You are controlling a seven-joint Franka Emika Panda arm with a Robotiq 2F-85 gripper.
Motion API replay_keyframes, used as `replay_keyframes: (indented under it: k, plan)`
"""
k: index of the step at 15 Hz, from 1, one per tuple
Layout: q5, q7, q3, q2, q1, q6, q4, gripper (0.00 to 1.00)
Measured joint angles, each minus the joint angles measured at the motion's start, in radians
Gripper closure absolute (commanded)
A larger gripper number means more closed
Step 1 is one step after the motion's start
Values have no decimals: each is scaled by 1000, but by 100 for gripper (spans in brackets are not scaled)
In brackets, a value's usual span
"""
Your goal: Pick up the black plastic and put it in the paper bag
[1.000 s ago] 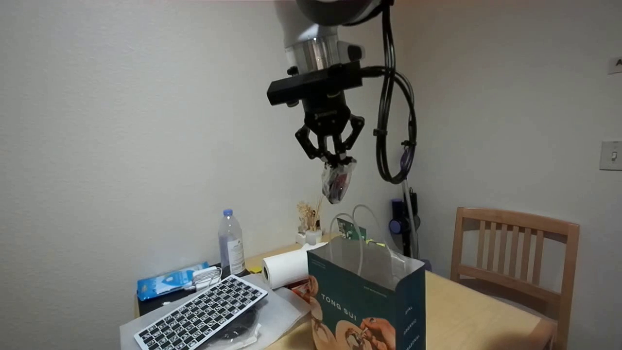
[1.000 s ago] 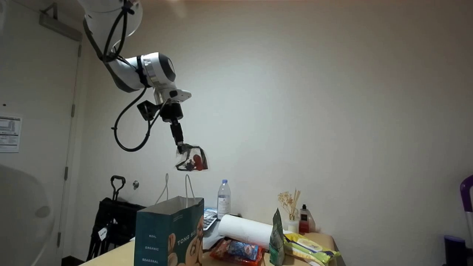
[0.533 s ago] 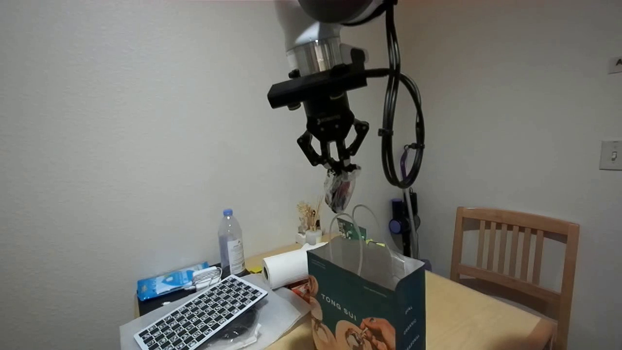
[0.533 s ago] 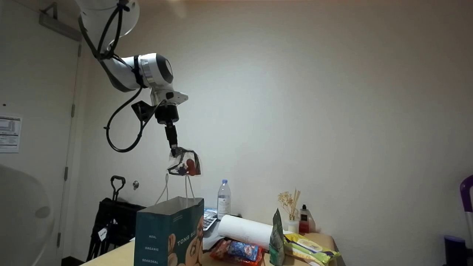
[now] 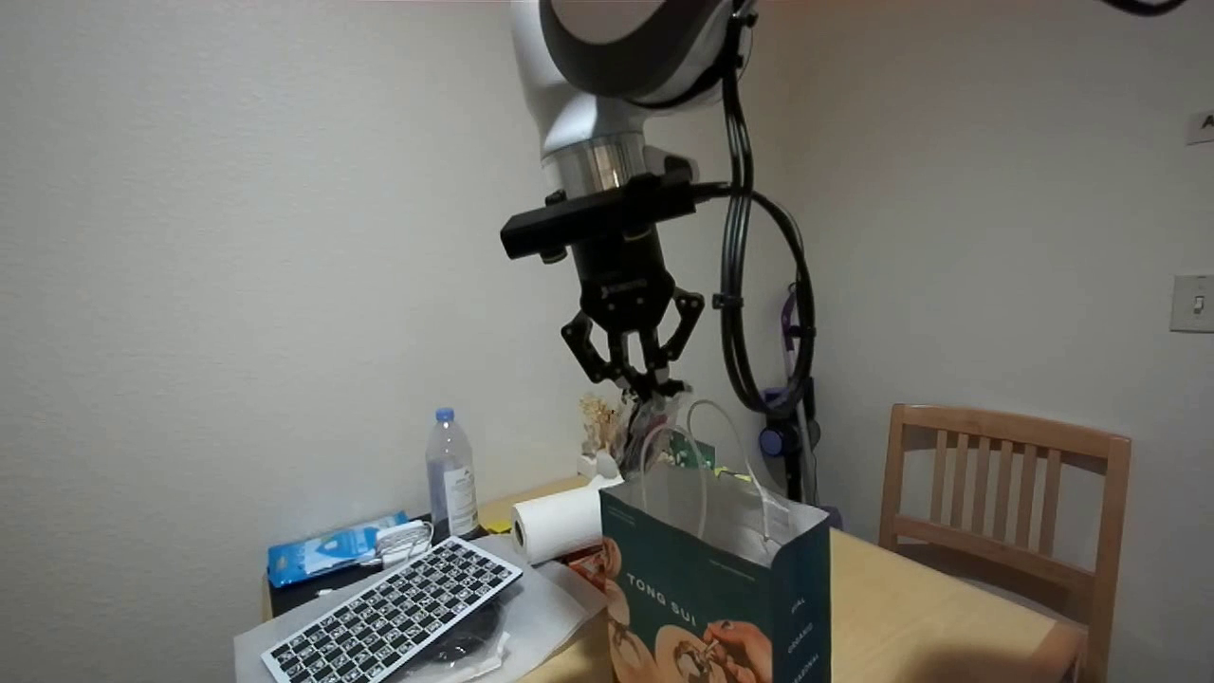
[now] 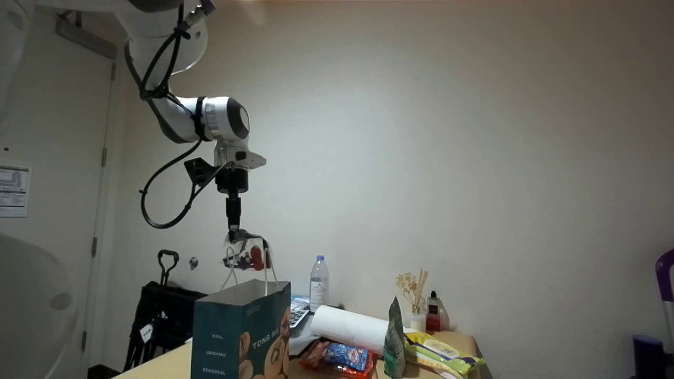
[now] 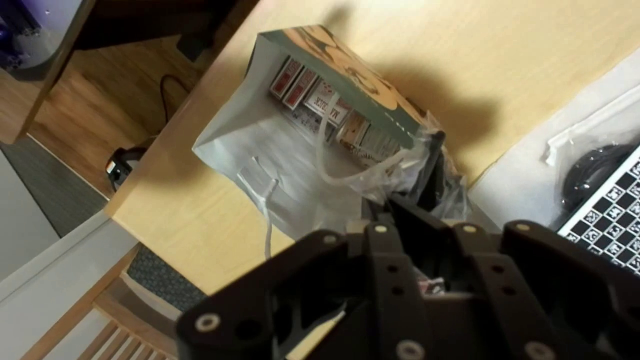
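The black plastic is a crumpled clear-and-dark scrap with a red spot, seen in both exterior views and in the wrist view. My gripper points down, its fingertips shut on the scrap's top edge. The scrap hangs by the white looped handles, a little above the rim of the dark-green paper bag. The bag stands upright and open. In the wrist view the scrap covers the handle's end and part of the bag's printed side; I cannot tell whether it touches the handle.
Boxes lie inside the bag. Beside it are a white paper roll, a black-and-white patterned slab, a plastic bottle, red packets and a standing green pouch. A wooden chair stands beyond the table.
My gripper has moved down with the black plastic, from above the bag's handles to handle level. It has also shifted left in an exterior view. The bag has not moved.
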Motion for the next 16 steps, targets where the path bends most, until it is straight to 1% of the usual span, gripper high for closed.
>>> replay_keyframes:
  k: [6,9,12,14,16]
  plan:
    - [25,6,-13,20,-4,-6,-30,99]
    - [24,51,-30,-4,-11,21,-45,99]
    - [-21,126,-33,-64,-14,98,-68,99]
    - [-67,177,-25,-107,-14,113,-81,99]
    - [-84,210,-17,-137,-14,113,-94,99]
